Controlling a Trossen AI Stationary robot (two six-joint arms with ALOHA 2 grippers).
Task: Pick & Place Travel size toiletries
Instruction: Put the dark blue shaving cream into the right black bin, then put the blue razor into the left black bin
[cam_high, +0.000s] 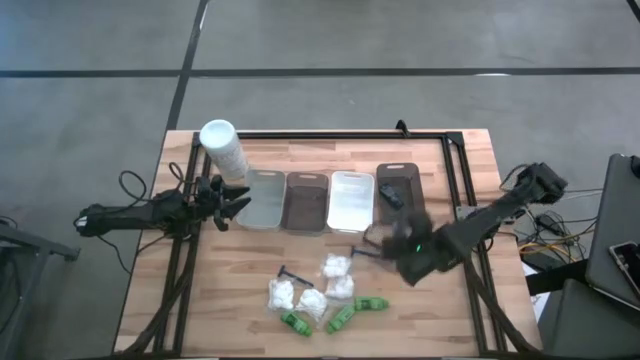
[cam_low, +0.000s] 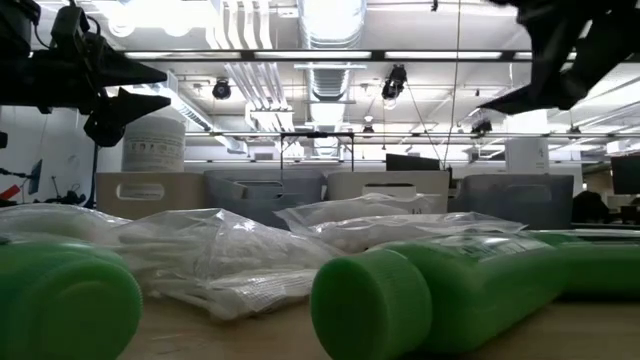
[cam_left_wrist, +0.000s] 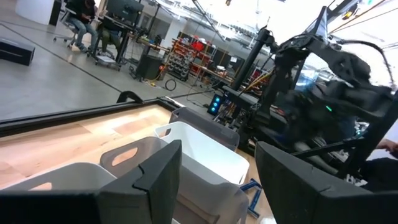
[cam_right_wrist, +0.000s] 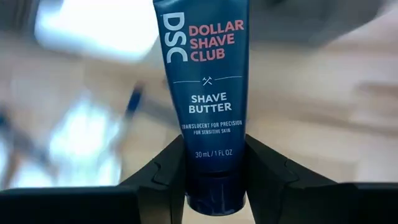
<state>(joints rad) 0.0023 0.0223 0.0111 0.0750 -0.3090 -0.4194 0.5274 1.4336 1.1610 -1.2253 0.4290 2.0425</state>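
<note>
My right gripper (cam_high: 378, 250) hangs above the table between the trays and the pile, shut on a dark blue tube (cam_right_wrist: 205, 93) printed "Shave Butter". On the wood near the near edge lie white puffs (cam_high: 337, 266), green bottles (cam_high: 340, 318) and a thin dark razor (cam_high: 292, 274). In the low view the green bottles (cam_low: 470, 285) and bagged puffs (cam_low: 215, 255) fill the foreground. My left gripper (cam_high: 232, 205) waits open by the leftmost tray, holding nothing; in its wrist view the fingers (cam_left_wrist: 158, 180) stand apart. My right gripper pinches the blue tube between its two fingers (cam_right_wrist: 264, 174) at the cap end (cam_right_wrist: 208, 190). The tube runs forward along the fingers, its flat end away from the gripper. It looks lifted clear of the table, which shows blurred behind it.
Four rectangular trays (cam_high: 351, 200) stand in a row across the table's middle; the rightmost (cam_high: 400, 178) holds a small dark item (cam_high: 392, 195). A tall white cylinder (cam_high: 224, 148) stands at the far left beside my left gripper. Black rails (cam_high: 330, 133) frame the table.
</note>
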